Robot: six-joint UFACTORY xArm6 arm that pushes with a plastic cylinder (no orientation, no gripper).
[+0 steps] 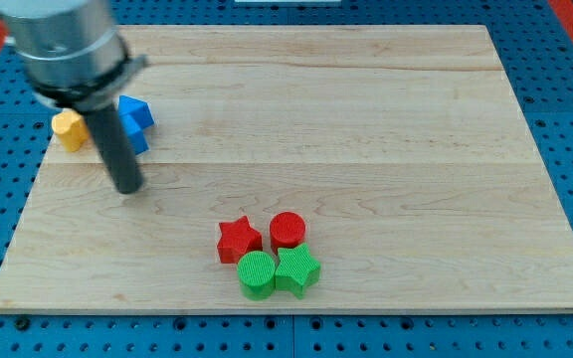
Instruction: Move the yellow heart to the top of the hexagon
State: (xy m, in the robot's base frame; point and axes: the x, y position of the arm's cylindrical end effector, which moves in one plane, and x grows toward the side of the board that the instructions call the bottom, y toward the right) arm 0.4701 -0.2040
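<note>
Pale wooden board on a blue pegboard base sets the scene, with blocks gathered in two separate clusters. At the view's left edge, a yellow block, the only yellow piece in sight and half hidden by the arm's grey housing, lies just beside two blue blocks, a triangle and a cube partly masked by the rod; whether they touch cannot be told. My tip is moving low over the board just below that group, toward the view's bottom, close to the blue blocks and clear of the yellow one. A plain rod with nothing to open or close, it holds nothing. Well apart, near the bottom centre, sit a red star, a red cylinder, a green cylinder and a green angular block, packed so that neighbours touch. No block here reads plainly as a hexagon; the green angular one is plainly a star. Judged from this layout, the yellow heart has not been brought to its goal, and the tip is clear of it; whether it is about to begin a push across the open wood cannot be told.
</note>
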